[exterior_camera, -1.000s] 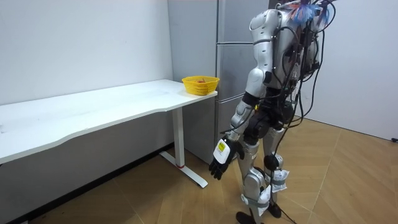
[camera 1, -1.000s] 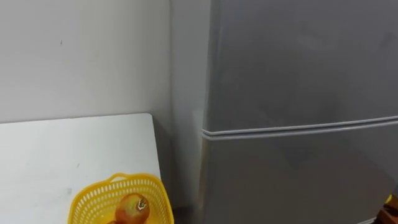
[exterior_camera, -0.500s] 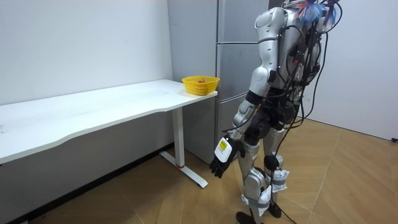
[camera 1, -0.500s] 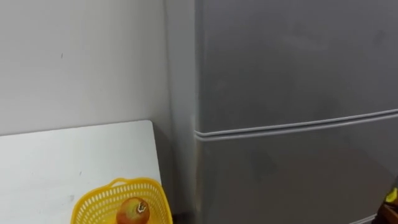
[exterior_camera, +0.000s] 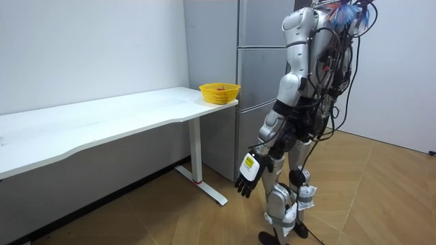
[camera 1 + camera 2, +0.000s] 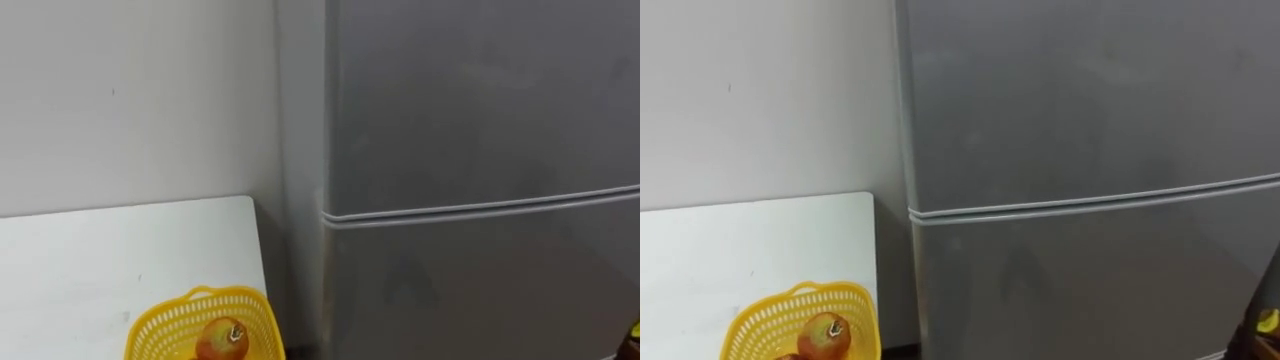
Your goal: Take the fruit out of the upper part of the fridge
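The grey fridge (image 6: 480, 100) stands straight before me with both doors closed. A pale seam (image 6: 480, 208) divides the upper door from the lower door (image 6: 470, 290). In the room view I stand upright facing the fridge (image 5: 255, 27) at about an arm's length. My left hand (image 5: 248, 175) hangs low beside my thigh, fingers relaxed and holding nothing, well below the upper door.
A white table (image 6: 100, 260) butts against the fridge's left side. A yellow basket (image 6: 205, 296) with a reddish fruit (image 6: 222, 340) in it sits at the table's near corner (image 5: 219, 92). Open wooden floor (image 5: 381, 197) lies behind me.
The eye view has shifted a little, so the fridge edge sits slightly further right. In the room view my body and hanging left hand have drifted towards the room view's right. The fridge stays closed.
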Robot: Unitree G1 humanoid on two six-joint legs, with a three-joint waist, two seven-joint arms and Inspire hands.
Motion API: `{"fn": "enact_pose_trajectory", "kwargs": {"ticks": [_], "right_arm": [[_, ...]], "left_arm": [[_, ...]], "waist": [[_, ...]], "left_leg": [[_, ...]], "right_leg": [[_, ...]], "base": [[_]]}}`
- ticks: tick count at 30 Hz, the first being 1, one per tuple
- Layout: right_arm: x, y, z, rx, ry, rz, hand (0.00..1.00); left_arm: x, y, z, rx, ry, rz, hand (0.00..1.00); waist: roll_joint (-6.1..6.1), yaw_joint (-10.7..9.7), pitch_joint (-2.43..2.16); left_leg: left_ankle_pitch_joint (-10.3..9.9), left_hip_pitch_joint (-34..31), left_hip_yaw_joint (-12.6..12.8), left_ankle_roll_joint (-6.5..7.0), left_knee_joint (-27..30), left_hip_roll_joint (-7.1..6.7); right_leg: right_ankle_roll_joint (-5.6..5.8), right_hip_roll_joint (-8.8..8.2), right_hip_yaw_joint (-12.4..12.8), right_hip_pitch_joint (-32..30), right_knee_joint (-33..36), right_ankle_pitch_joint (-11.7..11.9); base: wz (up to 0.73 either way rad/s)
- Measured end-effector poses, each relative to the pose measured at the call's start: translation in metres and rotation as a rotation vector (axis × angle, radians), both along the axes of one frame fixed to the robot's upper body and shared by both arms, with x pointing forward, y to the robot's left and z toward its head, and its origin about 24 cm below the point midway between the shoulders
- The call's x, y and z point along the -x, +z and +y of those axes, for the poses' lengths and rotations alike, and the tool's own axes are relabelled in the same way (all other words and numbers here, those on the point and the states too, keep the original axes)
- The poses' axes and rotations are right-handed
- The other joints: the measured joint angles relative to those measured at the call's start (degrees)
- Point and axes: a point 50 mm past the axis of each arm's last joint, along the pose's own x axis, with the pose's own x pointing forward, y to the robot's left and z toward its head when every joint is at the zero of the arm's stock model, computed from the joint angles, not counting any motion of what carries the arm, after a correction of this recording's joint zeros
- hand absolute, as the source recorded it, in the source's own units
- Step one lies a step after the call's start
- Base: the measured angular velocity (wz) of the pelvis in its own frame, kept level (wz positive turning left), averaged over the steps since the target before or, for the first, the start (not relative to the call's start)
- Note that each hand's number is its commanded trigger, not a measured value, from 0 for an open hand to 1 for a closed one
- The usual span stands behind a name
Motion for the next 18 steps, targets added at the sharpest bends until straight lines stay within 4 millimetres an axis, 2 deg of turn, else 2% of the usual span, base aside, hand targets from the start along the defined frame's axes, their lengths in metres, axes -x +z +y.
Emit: {"fn": "enact_pose_trajectory", "kwargs": {"ticks": [11,18], "right_arm": [[0.016,-0.008,0.008,-0.135,0.046,0.048,0.00],[0.020,-0.014,0.020,-0.252,0.095,0.090,0.00]], "left_arm": [[-0.004,-0.001,-0.004,0.027,-0.005,-0.005,0.00],[0.010,-0.005,-0.009,0.064,0.002,0.066,0.00]], "waist": [[0.38,0.3,0.05],[0.07,1.8,0.21]], "left_leg": [[0.0,-0.4,-0.9,-0.03,0.1,-0.12],[0.0,0.7,-0.7,0.00,0.0,-0.27]], "right_leg": [[-0.02,-0.04,-0.6,0.0,0.0,-0.1],[0.16,-0.09,-0.2,1.1,-0.2,-0.2]], "base": [[0.05],[-0.02]]}}
